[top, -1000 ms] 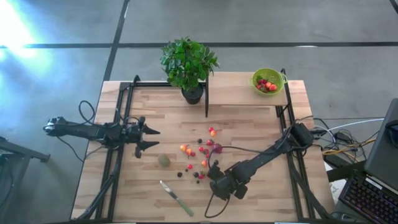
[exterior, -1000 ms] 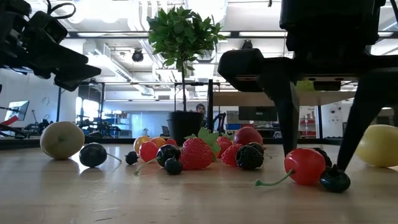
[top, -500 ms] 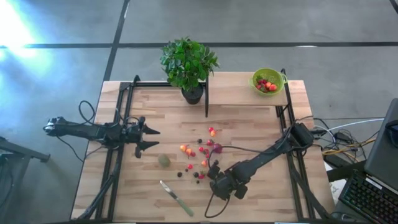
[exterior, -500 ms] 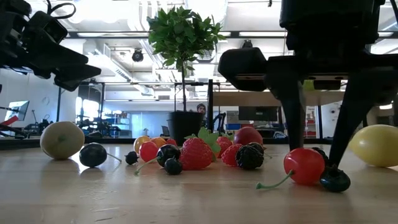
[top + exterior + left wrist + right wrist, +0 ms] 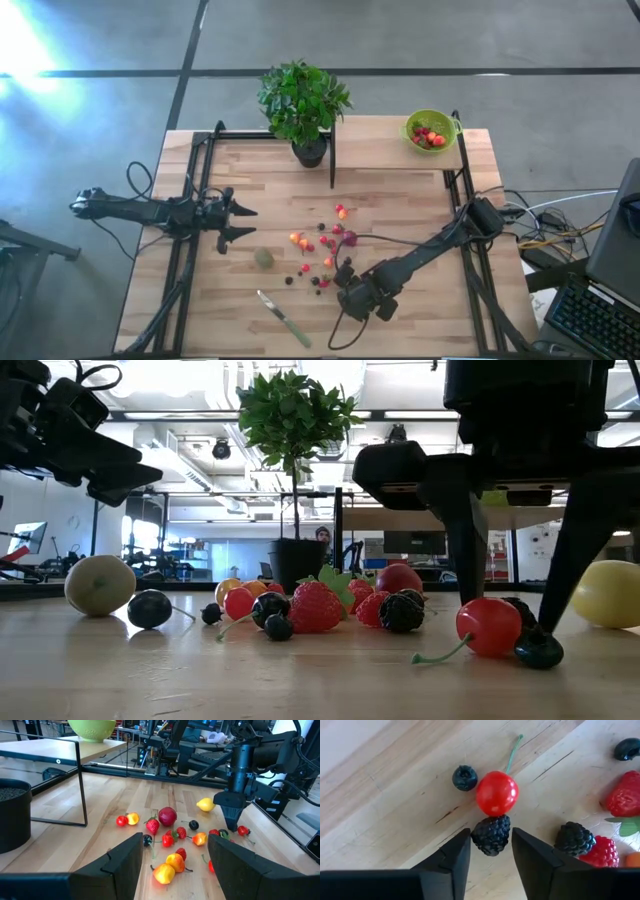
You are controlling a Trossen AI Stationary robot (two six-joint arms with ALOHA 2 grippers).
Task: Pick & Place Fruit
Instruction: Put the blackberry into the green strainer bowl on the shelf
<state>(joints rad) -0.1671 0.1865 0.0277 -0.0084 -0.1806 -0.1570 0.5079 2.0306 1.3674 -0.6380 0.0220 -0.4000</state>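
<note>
Among the scattered fruit on the wooden table (image 5: 400,190), right gripper (image 5: 491,851) lowered, jaws parted astride a bumpy dark toy blackberry (image 5: 491,835), not gripping, glossy red cherry (image 5: 497,793) touching it, left gripper (image 5: 243,222) open, parked well apart.

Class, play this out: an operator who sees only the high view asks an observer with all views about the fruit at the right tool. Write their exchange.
Operator: What sits between the right tool's fingers?
Observer: In the right wrist view, a blackberry sits between the right tool's open fingers, not gripped.
Operator: Anything crowding it?
Observer: A cherry touches it, and a blueberry lies beside the cherry.
Operator: And the left tool?
Observer: In the low view, the left tool hangs open, well above the table.
</note>
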